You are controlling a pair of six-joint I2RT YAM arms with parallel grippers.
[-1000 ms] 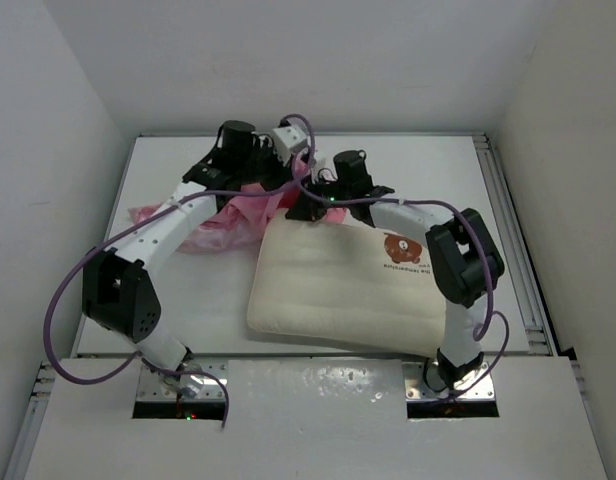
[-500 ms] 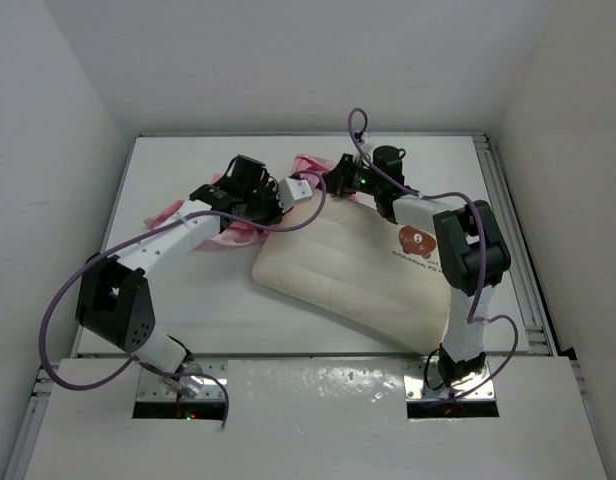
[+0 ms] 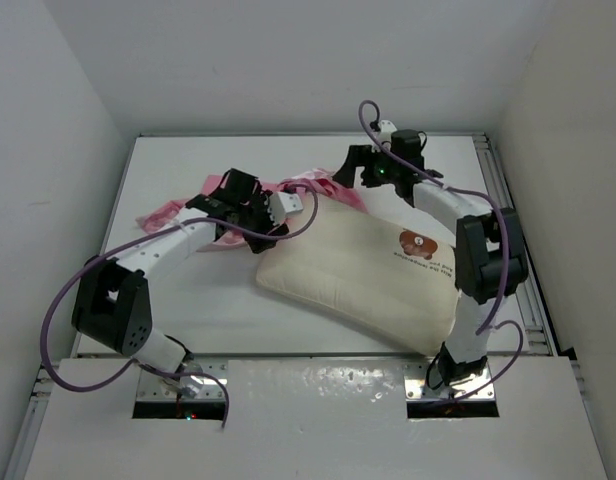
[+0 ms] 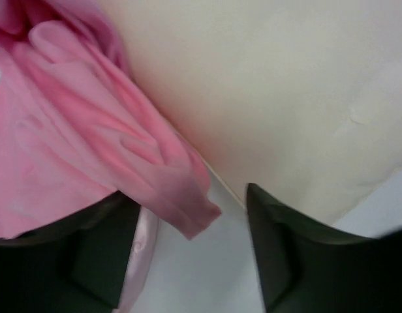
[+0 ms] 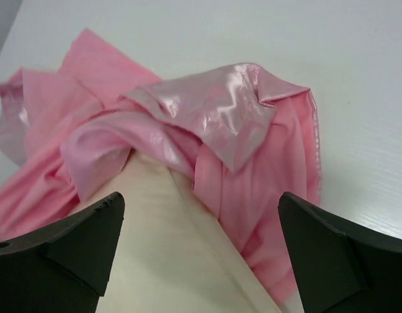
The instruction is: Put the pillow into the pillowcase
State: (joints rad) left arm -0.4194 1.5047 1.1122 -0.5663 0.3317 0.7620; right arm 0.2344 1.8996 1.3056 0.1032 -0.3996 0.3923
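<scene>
Both hands gape empty, left hand (image 4: 191, 195) and right hand (image 5: 201, 199); the pillowcase (image 5: 220, 104) barely caps the far corner of the pillow (image 3: 358, 280) on the worktop (image 3: 208, 290). Unheld, that satin could slip off.

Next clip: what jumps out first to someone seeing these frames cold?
The big cream pillow with its bear patch lies diagonally right of centre. The shiny pink pillowcase is bunched at its far corner, with the left end effector and right end effector open beside it.
</scene>
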